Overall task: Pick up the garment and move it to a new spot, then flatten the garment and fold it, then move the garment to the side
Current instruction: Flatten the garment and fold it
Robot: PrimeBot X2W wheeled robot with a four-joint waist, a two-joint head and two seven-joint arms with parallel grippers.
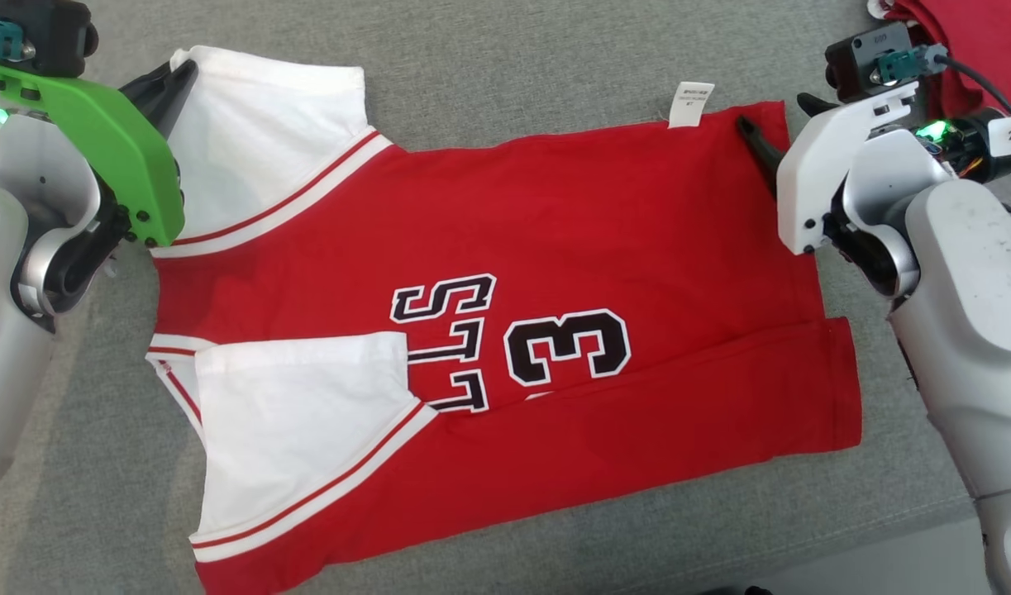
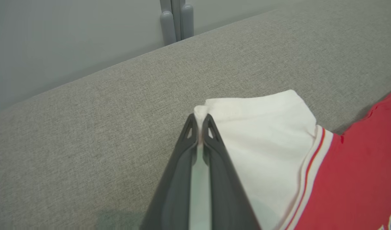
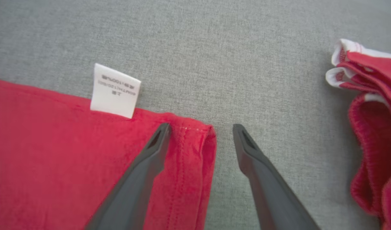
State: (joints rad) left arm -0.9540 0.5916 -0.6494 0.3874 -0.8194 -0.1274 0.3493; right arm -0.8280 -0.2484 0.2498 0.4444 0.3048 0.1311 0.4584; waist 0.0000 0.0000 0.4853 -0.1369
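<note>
1. Well, I count one red-and-white jersey, one bunched red garment beyond it, and two claws.
2. The jersey lies flat on the grey desk, its long axis across my head view, sleeves left, hem right.
3. My left claw pinches the far white sleeve corner. My right claw gapes wide, straddling the far hem corner.

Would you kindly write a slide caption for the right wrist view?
Open right gripper straddles the hem corner of the red jersey beside its white care label.
</note>
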